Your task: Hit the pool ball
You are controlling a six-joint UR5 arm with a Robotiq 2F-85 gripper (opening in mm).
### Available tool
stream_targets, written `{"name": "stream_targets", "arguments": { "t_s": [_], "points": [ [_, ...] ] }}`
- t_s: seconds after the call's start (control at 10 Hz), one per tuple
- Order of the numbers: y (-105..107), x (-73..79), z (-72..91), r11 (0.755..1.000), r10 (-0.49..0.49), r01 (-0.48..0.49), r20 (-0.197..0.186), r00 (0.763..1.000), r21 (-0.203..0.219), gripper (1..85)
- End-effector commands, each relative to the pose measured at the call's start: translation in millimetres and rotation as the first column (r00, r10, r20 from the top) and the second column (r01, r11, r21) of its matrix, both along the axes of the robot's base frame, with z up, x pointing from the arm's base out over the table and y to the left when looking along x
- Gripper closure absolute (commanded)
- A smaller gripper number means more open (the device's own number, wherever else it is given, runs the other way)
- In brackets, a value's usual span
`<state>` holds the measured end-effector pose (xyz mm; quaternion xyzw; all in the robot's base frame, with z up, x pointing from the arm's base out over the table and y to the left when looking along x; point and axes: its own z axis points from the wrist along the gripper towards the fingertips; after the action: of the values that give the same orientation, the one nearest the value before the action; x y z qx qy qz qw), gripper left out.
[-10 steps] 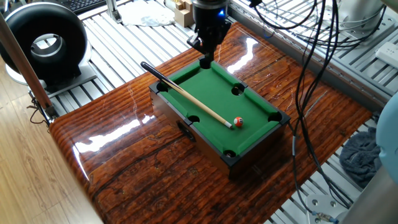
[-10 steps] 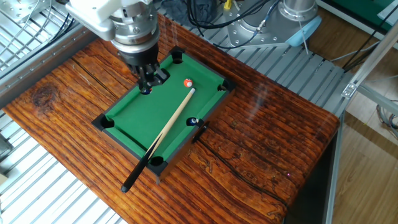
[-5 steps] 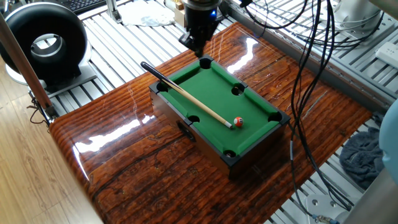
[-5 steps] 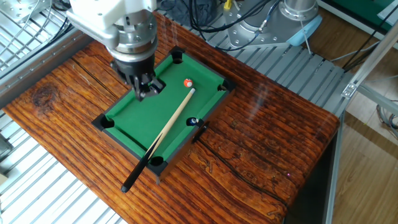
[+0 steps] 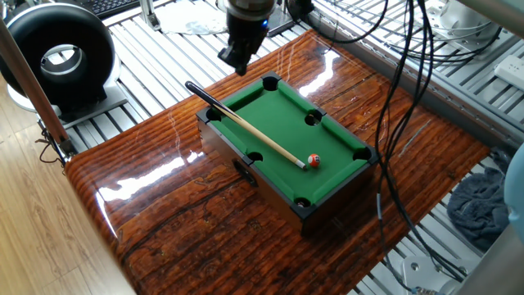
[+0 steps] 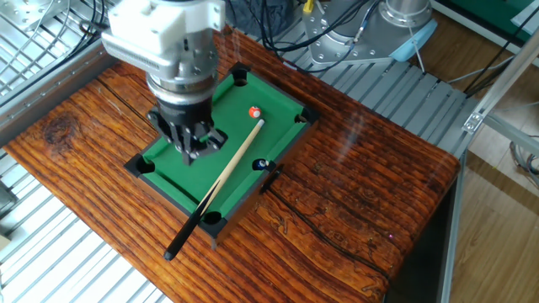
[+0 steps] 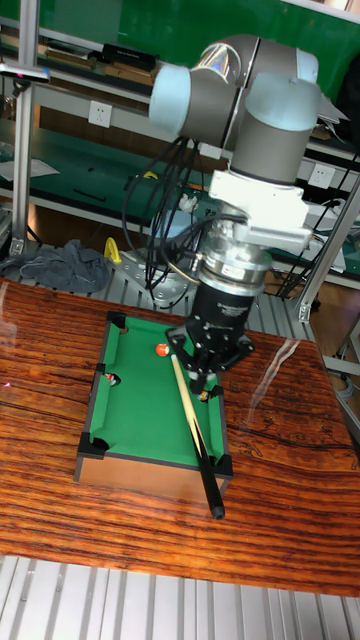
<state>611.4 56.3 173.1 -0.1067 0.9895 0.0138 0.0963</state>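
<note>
The pool ball [image 5: 313,161] is a small orange-red ball with a white spot, lying on the green felt of the miniature pool table [image 5: 278,115]. The wooden cue [image 5: 246,124] lies diagonally across the felt. Its pale tip almost touches the ball and its black butt sticks out over a corner. My gripper [image 5: 237,64] hangs above the table's far rail near the cue's butt half, with its fingers together and nothing between them. The other fixed view shows the ball [image 6: 254,111], the cue [image 6: 226,172] and the gripper [image 6: 197,151]. The tall view shows the ball [image 7: 161,350] and the gripper [image 7: 203,380].
The pool table stands on a glossy wooden tabletop [image 5: 180,213]. A black ring-shaped device [image 5: 57,53] sits at the back left. Cables [image 5: 401,82] hang at the right, and a grey cloth [image 5: 479,205] lies off the tabletop's right edge.
The gripper has moved along the table's far side toward the cue's butt end, leftward in one fixed view. The ball and cue have not moved.
</note>
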Motion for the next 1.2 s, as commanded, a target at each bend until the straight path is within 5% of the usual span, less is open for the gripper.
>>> {"name": "stream_targets", "arguments": {
  "t_s": [0.0, 0.6, 0.9, 1.0, 1.1],
  "points": [
    [30, 2.2, -4.0, 0.995, -0.005, 0.005, -0.002, 1.000, 0.102, 84.3],
    [28, 7.1, -7.2, 0.995, -0.036, 0.034, 0.012, 0.999, 0.092, 84.3],
    [1, -11.3, -5.8, 0.999, -0.039, 0.038, -0.049, 0.998, -0.013, 84.3],
    [-6, -8.3, -5.7, 0.998, -0.045, 0.043, -0.037, 0.998, -0.042, 84.3],
    [1, -8.1, -3.1, 0.999, -0.050, 0.049, -0.034, 0.998, -0.017, 84.3]
  ]
}}
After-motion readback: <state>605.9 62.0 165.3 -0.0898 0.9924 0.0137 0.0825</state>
